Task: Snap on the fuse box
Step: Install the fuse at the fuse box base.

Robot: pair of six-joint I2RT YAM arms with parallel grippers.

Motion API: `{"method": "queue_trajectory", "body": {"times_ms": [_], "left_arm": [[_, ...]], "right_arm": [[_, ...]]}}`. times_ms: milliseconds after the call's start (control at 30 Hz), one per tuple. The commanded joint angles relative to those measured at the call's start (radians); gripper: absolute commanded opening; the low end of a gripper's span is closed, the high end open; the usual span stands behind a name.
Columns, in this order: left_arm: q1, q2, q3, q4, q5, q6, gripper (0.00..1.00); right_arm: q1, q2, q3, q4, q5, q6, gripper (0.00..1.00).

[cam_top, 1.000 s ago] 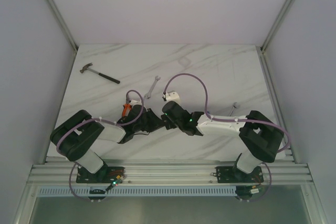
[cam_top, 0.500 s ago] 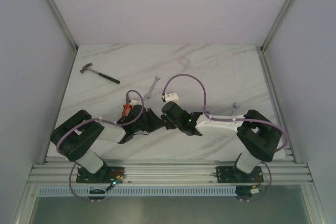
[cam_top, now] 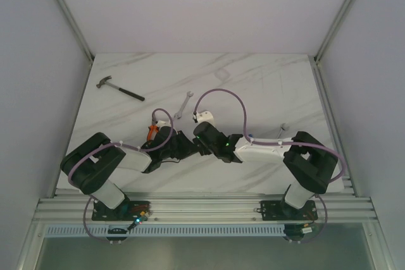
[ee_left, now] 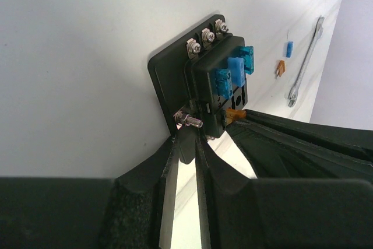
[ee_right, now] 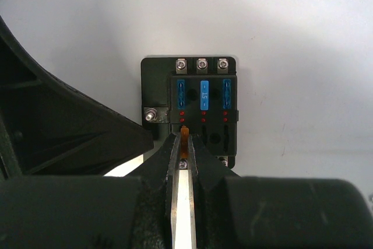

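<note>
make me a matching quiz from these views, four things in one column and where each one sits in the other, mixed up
Things:
1 hammer
2 wrench
3 amber fuse
4 blue fuses

Places:
A seated in a row in the fuse box
B pinched in the right tool
C far left part of the table
D middle of the table, just beyond the arms

Pairs: 1-C, 2-D, 3-B, 4-A

1. One fuse box [ee_right: 156,83] on the table, folks.
2. Three blue fuses [ee_right: 202,94] seated in it, side by side.
3. One amber fuse [ee_right: 185,134] at the box.
4. Loose ones: one blue fuse [ee_left: 289,49], one loose amber fuse [ee_left: 280,68].
5. One hammer [cam_top: 120,88], two wrenches [cam_top: 183,105].
6. Grippers, two: left gripper [ee_left: 186,138], right gripper [ee_right: 185,144].
</note>
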Motion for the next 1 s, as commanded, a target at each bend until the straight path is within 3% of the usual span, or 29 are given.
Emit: {"method": "queue_trajectory", "body": {"times_ms": [0, 433, 667, 967], "left_arm": [[-0.006, 0.004, -0.01, -0.017, -0.018, -0.009, 0.27], [-0.012, -0.003, -0.011, -0.018, -0.025, -0.014, 0.27], [-0.017, -0.014, -0.013, -0.023, -0.031, -0.018, 0.27], [-0.027, -0.018, -0.015, -0.019, -0.036, -0.02, 0.27]], "right_arm": [[0.012, 0.041, 0.01, -0.039, 0.009, -0.013, 0.0], [0.033, 0.021, 0.015, -0.036, 0.014, -0.058, 0.0], [0.034, 0.013, 0.012, -0.038, 0.052, -0.022, 0.16], [0.034, 0.005, 0.017, -0.035, 0.072, 0.006, 0.18]]}}
